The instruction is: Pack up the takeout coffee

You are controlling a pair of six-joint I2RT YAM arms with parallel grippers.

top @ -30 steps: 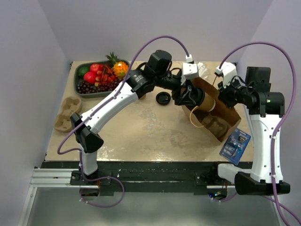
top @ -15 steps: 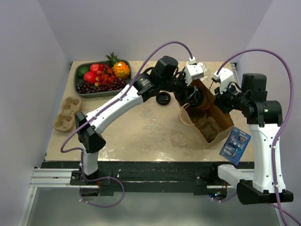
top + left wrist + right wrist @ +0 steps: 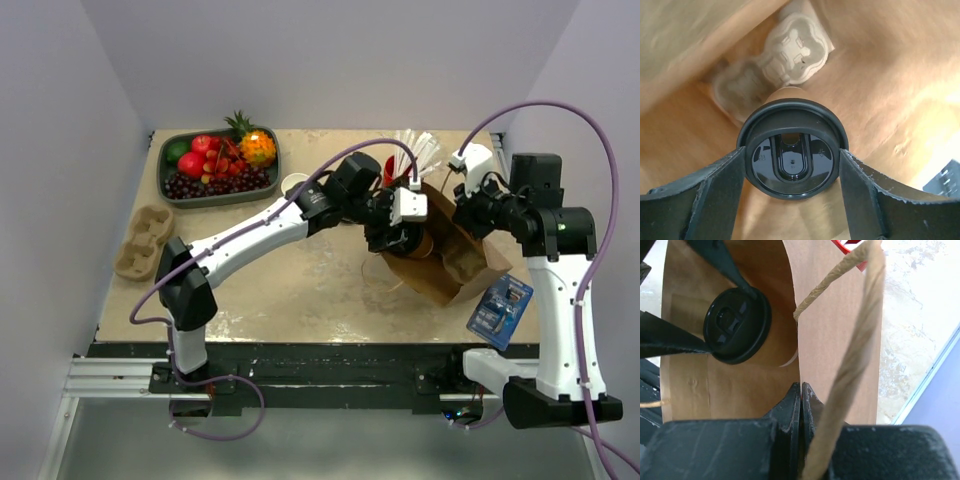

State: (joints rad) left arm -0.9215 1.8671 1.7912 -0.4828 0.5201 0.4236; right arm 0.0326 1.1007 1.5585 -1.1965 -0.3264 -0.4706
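The takeout coffee (image 3: pixel 791 162), seen from its round black lid, is held inside the open brown paper bag (image 3: pixel 455 272). My left gripper (image 3: pixel 792 149) is shut on the lid's rim, one finger on each side, and reaches into the bag's mouth in the top view (image 3: pixel 405 235). A pulp cup carrier (image 3: pixel 795 50) lies at the bag's bottom beyond the cup. My right gripper (image 3: pixel 801 386) is shut on the bag's upper edge and holds it open (image 3: pixel 470 215). The lid also shows in the right wrist view (image 3: pixel 737 325).
A fruit tray (image 3: pixel 170 190) stands at the back left. A second pulp carrier (image 3: pixel 143 240) lies at the left edge. A lidless paper cup (image 3: pixel 294 184) and a red cup with white straws (image 3: pixel 410 152) stand behind the bag. A blue packet (image 3: pixel 500 305) lies right of it.
My left gripper has moved down, carrying the coffee into the bag's mouth. The bag has stayed much as it was, with its opening toward the left arm, still held by my right gripper.
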